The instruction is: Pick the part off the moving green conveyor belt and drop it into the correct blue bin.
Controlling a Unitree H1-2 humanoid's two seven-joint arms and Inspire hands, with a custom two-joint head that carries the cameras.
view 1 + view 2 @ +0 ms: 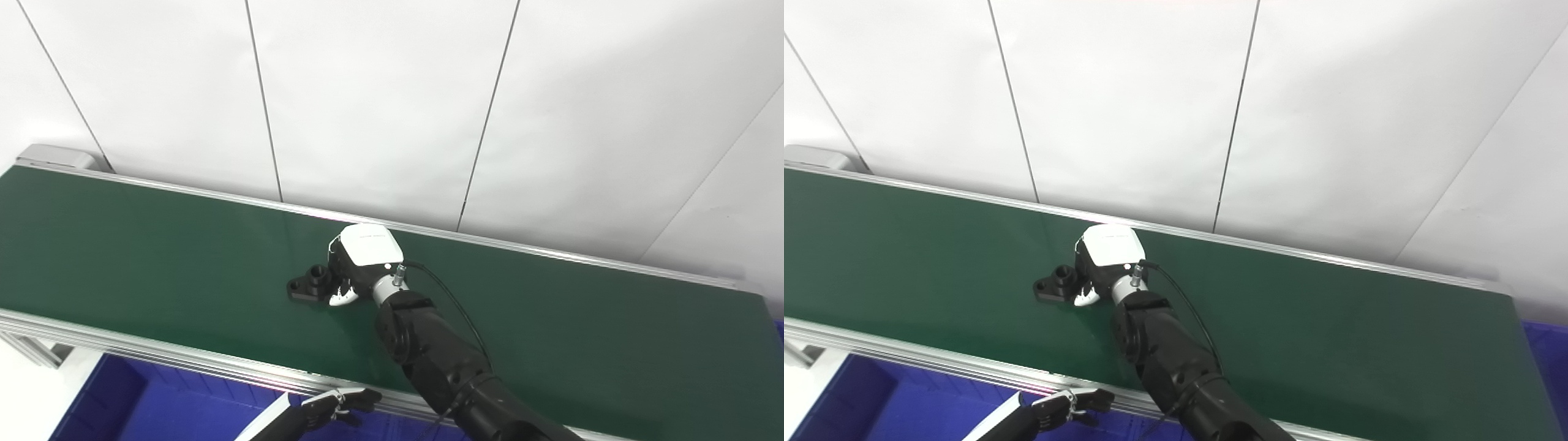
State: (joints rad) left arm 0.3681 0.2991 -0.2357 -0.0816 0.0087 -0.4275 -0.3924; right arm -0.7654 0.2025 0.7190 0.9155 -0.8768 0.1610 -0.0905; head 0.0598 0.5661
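A: Where is the part (310, 284) at this moment?

B: It lies on the green conveyor belt (153, 245), around the middle of the belt's width. It is a small black piece with a flat base and a short round tube standing up on it.

A: And the right hand (358, 263)?

B: It is directly at the right side of the part, low over the belt, with the white back cover turned up. The fingers curl down toward the part, and one white fingertip (343, 298) is on the belt just beside the base. It seems they touch the part, but I cannot tell if they already grasp it, because the hand hides the contact. The part is still resting on the belt.

A: What about the left hand (337, 407)?

B: It is low, at the near edge of the belt, over the blue bin (147, 398). Its fingers are loosely bent and apart, and they hold nothing.

A: Anything more around?

B: A second piece of blue shows at the far right end of the belt (1546, 349). Behind the belt stands a white panel wall (380, 92).
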